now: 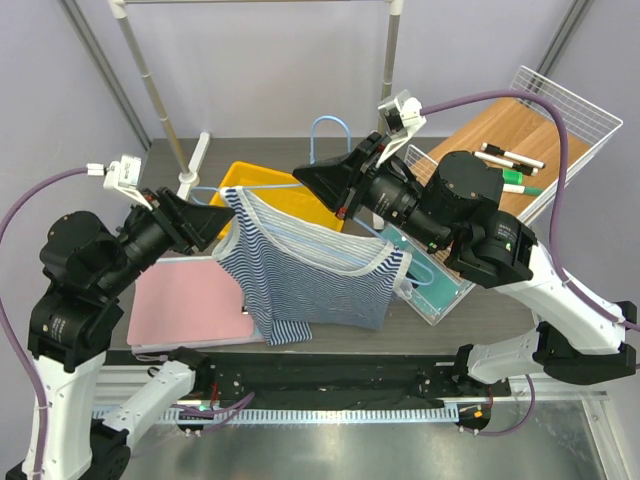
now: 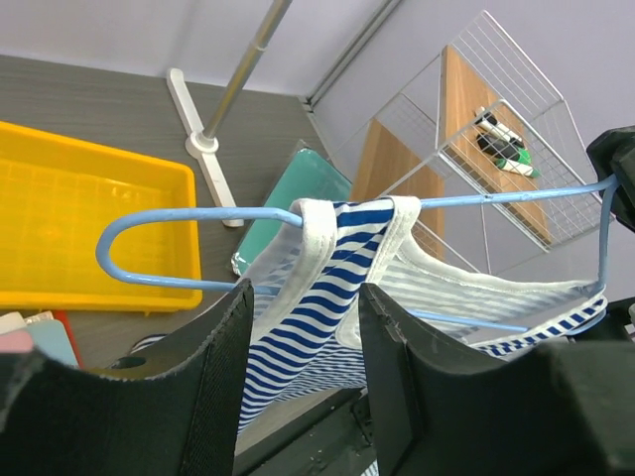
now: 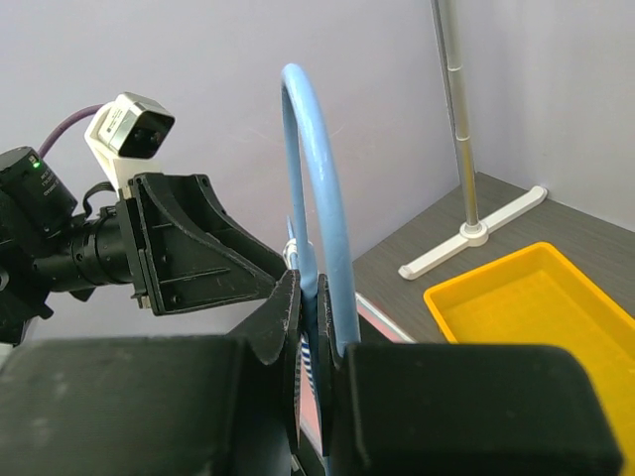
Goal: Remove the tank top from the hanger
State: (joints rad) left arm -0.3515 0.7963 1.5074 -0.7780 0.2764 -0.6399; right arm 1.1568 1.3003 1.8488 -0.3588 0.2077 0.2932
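The striped tank top [image 1: 310,270] hangs on the light-blue hanger [image 1: 330,128], held in the air above the table's middle. My right gripper [image 1: 320,180] is shut on the hanger's wire just below the hook, as the right wrist view shows [image 3: 310,288], with the hook [image 3: 313,149] rising above the fingers. My left gripper [image 1: 222,222] is open at the tank top's left shoulder. In the left wrist view its jaws [image 2: 303,297] stand wide apart, with the striped strap [image 2: 342,238] draped over the hanger's bar [image 2: 179,213] just beyond them.
A yellow tray [image 1: 245,180] lies behind the garment and a pink folder [image 1: 185,300] at the front left. A teal tray [image 1: 440,285] and a wire basket [image 1: 565,105] with a wooden board and markers stand at the right. Grey rack poles [image 1: 150,80] rise at the back.
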